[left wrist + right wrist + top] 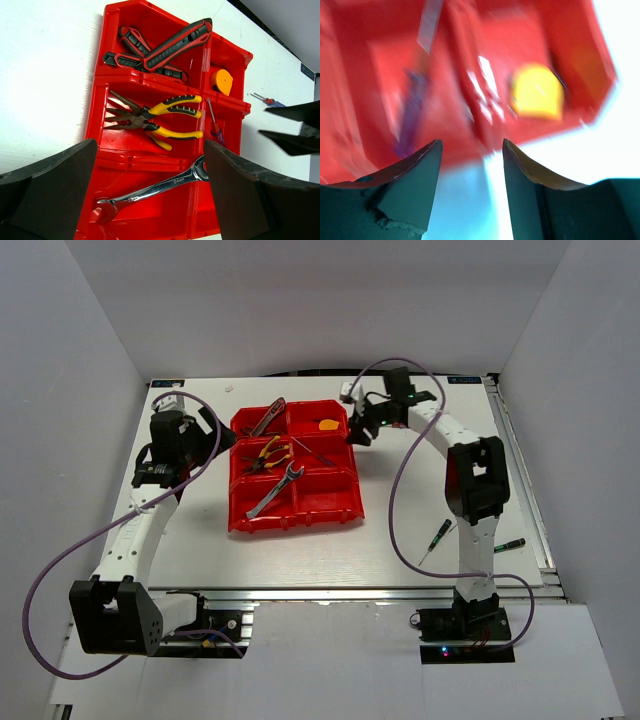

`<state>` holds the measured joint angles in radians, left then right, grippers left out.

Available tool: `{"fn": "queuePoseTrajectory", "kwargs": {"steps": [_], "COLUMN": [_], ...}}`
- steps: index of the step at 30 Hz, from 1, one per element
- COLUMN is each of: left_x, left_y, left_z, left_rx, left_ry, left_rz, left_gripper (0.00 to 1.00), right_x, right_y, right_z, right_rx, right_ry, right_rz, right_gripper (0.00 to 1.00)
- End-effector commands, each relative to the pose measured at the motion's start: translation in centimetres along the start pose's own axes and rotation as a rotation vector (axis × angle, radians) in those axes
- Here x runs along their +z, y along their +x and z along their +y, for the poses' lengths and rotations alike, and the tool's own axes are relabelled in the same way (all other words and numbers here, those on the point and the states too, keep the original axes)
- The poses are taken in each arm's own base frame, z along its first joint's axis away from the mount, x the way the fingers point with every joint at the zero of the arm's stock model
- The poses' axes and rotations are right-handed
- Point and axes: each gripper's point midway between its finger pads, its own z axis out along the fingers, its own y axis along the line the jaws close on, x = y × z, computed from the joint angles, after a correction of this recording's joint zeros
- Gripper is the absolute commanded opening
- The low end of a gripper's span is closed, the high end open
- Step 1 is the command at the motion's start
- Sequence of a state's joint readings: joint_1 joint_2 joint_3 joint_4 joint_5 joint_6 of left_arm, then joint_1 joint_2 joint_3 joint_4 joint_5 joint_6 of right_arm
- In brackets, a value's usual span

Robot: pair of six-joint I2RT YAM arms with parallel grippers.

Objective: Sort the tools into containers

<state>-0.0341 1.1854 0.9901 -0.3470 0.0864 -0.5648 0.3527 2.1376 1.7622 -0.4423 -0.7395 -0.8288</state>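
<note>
The red containers [335, 502] sit mid-table. In the left wrist view their bins [98, 100] hold red-black utility knives [165, 45], yellow-handled pliers [160, 120], a silver wrench [155, 189], an orange piece [221, 81] and a slim screwdriver [214, 127]. My left gripper [213, 425] is wide open at the block's left side, its jaws [150, 145] empty above the wrench. My right gripper [358, 430] hovers at the block's far right corner, open [471, 142] with nothing between its fingers. Its blurred view shows the orange piece [537, 92] and a bluish screwdriver [410, 115].
Two green-black screwdrivers [438, 537] [508, 544] lie on the white table beside the right arm's base. Another small screwdriver [264, 99] lies on the table just past the bins, near the right gripper's fingers [295, 142]. White walls enclose the table.
</note>
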Motion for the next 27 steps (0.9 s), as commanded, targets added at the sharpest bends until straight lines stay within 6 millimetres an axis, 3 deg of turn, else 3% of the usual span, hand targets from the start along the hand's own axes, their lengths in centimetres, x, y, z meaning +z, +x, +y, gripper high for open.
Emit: {"fn": "queuePoseTrajectory", "kwargs": {"steps": [1,8,11,20,27], "left_x": [-0.5,0.0,0.0,0.2,0.5], "left_y": [-0.8,-0.9,-0.9,-0.5,-0.5], "left_z": [-0.5,-0.7,-0.7,-0.4,-0.5], "left_rx": [0.004,0.008,0.008,-0.002,-0.004], "left_ry": [0.022,0.029,0.030,0.025,0.025], "left_rz": [-0.029,-0.021,-0.019,-0.005,0.000], "left_gripper": [0.98,0.98,0.98,0.98,0.98], "right_x": [-4.5,-7.9,-8.4,-8.7,-8.4], "right_y": [0.6,6.8,8.9,13.5,16.0], "right_z": [-3.5,-9.5,-10.8,-12.7,-12.5], "right_rx": [-0.081,-0.016,0.007,0.033,0.057], "right_ry": [0.088,0.222,0.252,0.297,0.283], "right_rz": [0.040,0.176,0.216,0.296,0.338], "right_gripper": [0.59,0.64,0.67,0.69,0.67]}}
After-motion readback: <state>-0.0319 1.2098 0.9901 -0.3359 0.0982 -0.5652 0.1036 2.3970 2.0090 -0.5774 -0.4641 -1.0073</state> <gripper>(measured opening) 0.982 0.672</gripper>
